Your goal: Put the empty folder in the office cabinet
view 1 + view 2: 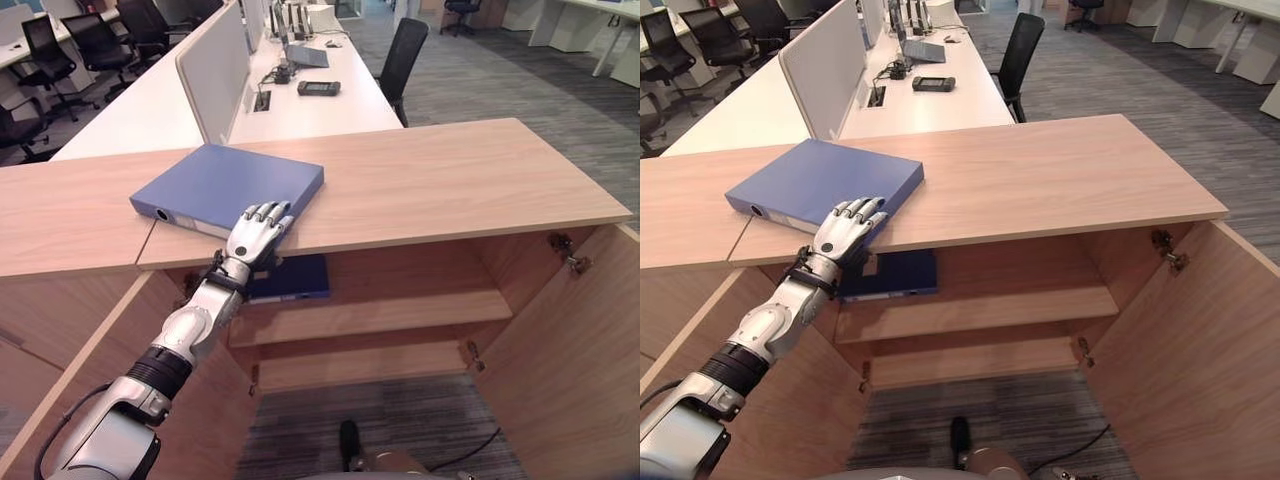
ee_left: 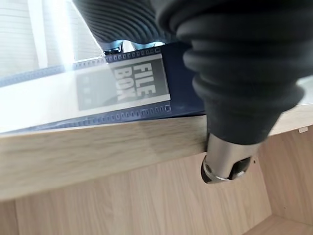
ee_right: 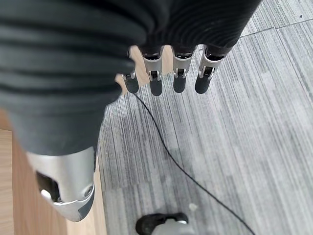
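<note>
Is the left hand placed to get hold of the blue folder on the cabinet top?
Probably yes: the left hand already rests on the blue folder at the cabinet top edge, nothing between.

You find one printed item: white spine label [image 2: 98, 93] on blue folder [image 2: 182, 73], which lies on cabinet top [image 2: 98, 147]. In left wrist view, label carries two stacked lines of bold grey capitals, set sideways, readable at close range. Smaller grey print beside them too washed out for you to read. From head views, same label [image 1: 196, 223] too small for you to make out.
</note>
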Available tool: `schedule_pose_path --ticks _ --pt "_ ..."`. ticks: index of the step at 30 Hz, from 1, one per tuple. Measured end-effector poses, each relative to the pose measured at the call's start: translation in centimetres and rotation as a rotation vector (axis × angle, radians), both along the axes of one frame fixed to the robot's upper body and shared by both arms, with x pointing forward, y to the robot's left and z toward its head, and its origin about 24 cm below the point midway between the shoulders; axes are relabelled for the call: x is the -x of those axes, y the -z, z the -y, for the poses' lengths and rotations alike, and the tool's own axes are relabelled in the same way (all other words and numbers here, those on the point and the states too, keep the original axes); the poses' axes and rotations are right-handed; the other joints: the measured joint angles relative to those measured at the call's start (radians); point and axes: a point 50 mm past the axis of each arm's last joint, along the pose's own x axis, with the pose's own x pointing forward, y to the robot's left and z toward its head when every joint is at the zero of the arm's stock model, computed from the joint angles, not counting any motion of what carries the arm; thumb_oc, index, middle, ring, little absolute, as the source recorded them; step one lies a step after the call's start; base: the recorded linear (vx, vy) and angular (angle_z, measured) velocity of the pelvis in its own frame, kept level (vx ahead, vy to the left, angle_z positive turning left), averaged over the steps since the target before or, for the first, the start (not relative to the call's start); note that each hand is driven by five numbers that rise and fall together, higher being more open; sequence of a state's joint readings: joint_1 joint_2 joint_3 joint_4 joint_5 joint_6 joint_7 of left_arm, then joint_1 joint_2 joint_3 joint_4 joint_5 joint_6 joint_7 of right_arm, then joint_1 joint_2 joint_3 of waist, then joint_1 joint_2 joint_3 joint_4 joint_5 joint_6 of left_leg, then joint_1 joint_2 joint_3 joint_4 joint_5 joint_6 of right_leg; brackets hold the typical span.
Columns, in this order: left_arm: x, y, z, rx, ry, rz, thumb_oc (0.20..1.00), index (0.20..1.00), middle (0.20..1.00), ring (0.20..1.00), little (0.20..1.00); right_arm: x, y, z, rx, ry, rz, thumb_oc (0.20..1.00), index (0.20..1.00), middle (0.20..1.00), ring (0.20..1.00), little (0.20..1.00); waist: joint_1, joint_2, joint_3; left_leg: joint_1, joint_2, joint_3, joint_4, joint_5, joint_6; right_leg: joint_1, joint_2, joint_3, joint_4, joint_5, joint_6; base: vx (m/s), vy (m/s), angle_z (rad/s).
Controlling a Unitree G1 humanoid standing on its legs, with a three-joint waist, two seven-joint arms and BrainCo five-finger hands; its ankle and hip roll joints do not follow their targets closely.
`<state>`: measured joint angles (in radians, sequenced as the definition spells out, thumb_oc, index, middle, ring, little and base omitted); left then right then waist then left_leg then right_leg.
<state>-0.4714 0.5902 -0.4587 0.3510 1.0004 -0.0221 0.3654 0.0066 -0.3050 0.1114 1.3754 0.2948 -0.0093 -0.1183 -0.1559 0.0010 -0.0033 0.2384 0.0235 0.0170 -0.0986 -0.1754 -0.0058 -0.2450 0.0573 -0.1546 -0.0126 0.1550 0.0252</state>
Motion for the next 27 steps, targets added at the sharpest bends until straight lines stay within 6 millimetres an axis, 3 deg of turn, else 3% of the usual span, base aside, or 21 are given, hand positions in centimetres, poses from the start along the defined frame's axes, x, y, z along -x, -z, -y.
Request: schedule_pose_path --ticks 2,3,4,5,9,10,12,13,14,15,16,17,18,21,27 --pt "-0.1 0.0 -0.3 -0.002 -0.023 0.002 0.200 0.200 0.200 0.200 0.200 -0.1 0.0 0.0 0.001 -0.001 0.003 1.000 1.000 1.000 1.000 1.000 0.001 -0.003 0.001 -0.008 0.003 -0.003 0.000 0.000 0.001 -0.006 0.002 -0.004 -0.001 -0.023 0.032 0.01 0.006 -0.05" --pt "-0.1 -0.1 -0.5 0.000 -0.035 0.004 0.200 0.200 0.200 0.200 0.200 -0.3 -0.1 0.0 0.002 0.000 0.007 1.000 1.000 1.000 1.000 1.000 0.003 0.015 0.000 -0.024 0.022 -0.008 0.000 0.000 0.005 -0.029 0.009 -0.016 0.034 -0.040 0.042 0.01 0.011 0.17" --pt "-0.1 0.1 -0.5 0.008 -0.039 0.003 0.200 0.200 0.200 0.200 0.200 -0.1 0.0 0.1 0.002 0.011 -0.008 1.000 1.000 1.000 1.000 1.000 -0.004 0.007 -0.003 -0.029 0.034 -0.010 0.000 -0.002 -0.006 -0.118 -0.014 0.018 0.296 -0.113 -0.020 0.01 0.016 0.45" --pt "-0.1 0.0 -0.5 0.002 -0.031 0.004 0.200 0.200 0.200 0.200 0.200 0.7 0.0 0.2 0.004 0.016 -0.025 1.000 1.000 1.000 1.000 1.000 -0.010 -0.015 -0.017 -0.018 0.018 -0.019 0.000 -0.015 -0.021 -0.111 -0.040 0.022 0.317 -0.166 0.002 0.00 0.009 0.38" --pt "0.7 1.2 -1.3 0.007 -0.062 -0.028 0.200 0.200 0.200 0.200 0.200 0.3 -0.1 0.5 0.015 0.004 -0.005 1.000 1.000 1.000 1.000 1.000 0.011 -0.001 -0.015 -0.017 -0.009 -0.018 0.080 -0.018 -0.021 -0.016 0.006 0.026 0.157 -0.153 0.022 0.00 0.009 -0.04" --pt "0.5 0.7 -1.6 0.015 -0.078 -0.011 0.200 0.200 0.200 0.200 0.200 0.0 -0.2 0.5 0.016 0.003 0.001 1.000 1.000 1.000 1.000 1.000 0.006 0.017 0.001 -0.026 -0.012 -0.008 0.084 -0.015 -0.015 -0.015 0.031 0.016 0.141 -0.151 0.024 0.00 0.014 -0.04" --pt "0.6 -0.3 -2.4 0.040 -0.103 0.013 0.200 0.200 0.200 0.200 0.200 -0.4 -0.1 0.1 0.005 0.000 0.011 1.000 1.000 1.000 1.000 1.000 0.010 0.009 0.030 -0.039 -0.016 0.002 0.084 -0.030 0.015 -0.019 0.037 0.002 0.135 -0.158 0.035 0.00 0.014 -0.22" --pt "1.1 -0.7 -2.8 0.058 -0.107 0.025 0.200 0.200 0.200 0.200 0.200 -0.9 -0.2 0.2 0.008 -0.002 0.023 1.000 1.000 1.000 1.000 1.000 0.015 0.036 0.038 -0.053 0.001 0.002 0.079 -0.027 0.036 -0.047 0.041 -0.018 0.172 -0.166 0.035 0.00 0.003 -0.25" --pt "1.6 -1.1 -2.5 0.109 -0.091 0.035 0.200 0.200 0.200 0.200 0.200 -0.6 -0.2 0.5 0.011 0.019 0.013 1.000 1.000 1.000 1.000 1.000 0.028 0.043 0.042 -0.085 0.014 0.019 0.086 -0.023 0.044 -0.140 0.025 -0.004 0.359 -0.202 -0.024 0.00 0.000 0.00" --pt "2.0 -1.6 -1.7 0.142 -0.046 0.051 0.200 0.200 0.200 0.200 0.200 -0.1 -0.3 0.8 0.015 0.045 0.002 1.000 1.000 1.000 1.000 1.000 0.031 0.051 0.047 -0.087 0.017 0.012 0.074 -0.024 0.040 -0.162 -0.010 0.018 0.466 -0.224 0.003 0.00 0.001 0.39" --pt "2.6 -2.2 -1.3 0.157 -0.004 0.060 0.200 0.200 0.200 0.200 0.200 0.2 -0.3 0.8 0.014 0.050 -0.005 1.000 1.000 1.000 1.000 1.000 0.026 0.030 0.051 -0.076 -0.001 -0.012 0.057 -0.027 0.033 -0.125 -0.053 0.053 0.420 -0.257 0.053 0.00 0.004 0.34" --pt "3.2 -2.5 -1.1 0.161 0.032 0.061 0.200 0.200 0.200 0.200 0.200 0.7 -0.2 1.0 0.016 0.053 -0.015 1.000 1.000 1.000 1.000 1.000 0.049 0.021 0.055 -0.046 -0.008 -0.022 0.045 -0.016 0.010 -0.094 -0.068 0.038 0.362 -0.232 0.010 0.01 0.005 0.14" --pt "3.7 -2.2 -1.0 0.183 0.042 0.046 0.200 0.200 0.200 0.200 0.200 0.4 -0.3 1.1 0.021 0.050 -0.008 1.000 1.000 1.000 1.000 1.000 0.051 0.026 0.058 -0.040 0.001 -0.026 0.049 -0.014 0.008 -0.058 -0.052 0.036 0.311 -0.216 0.018 0.00 0.000 0.00" --pt "4.3 -2.2 -0.5 0.221 0.102 -0.003 0.200 0.200 0.200 0.200 0.200 -0.8 -0.5 1.2 0.024 0.034 0.035 1.000 1.000 1.000 1.000 1.000 0.053 0.045 0.062 -0.023 0.012 -0.018 0.060 0.007 0.004 0.002 -0.007 0.021 0.241 -0.188 -0.009 0.01 0.001 0.00" --pt "4.9 -3.6 0.8 0.282 0.207 -0.007 0.200 0.200 0.200 0.200 0.200 -1.1 -0.5 0.9 0.011 0.030 0.044 1.000 1.000 1.000 1.000 1.000 0.053 0.029 0.073 -0.024 0.013 -0.017 0.053 0.004 0.000 0.006 -0.009 0.015 0.232 -0.185 -0.009 0.00 0.001 0.01"
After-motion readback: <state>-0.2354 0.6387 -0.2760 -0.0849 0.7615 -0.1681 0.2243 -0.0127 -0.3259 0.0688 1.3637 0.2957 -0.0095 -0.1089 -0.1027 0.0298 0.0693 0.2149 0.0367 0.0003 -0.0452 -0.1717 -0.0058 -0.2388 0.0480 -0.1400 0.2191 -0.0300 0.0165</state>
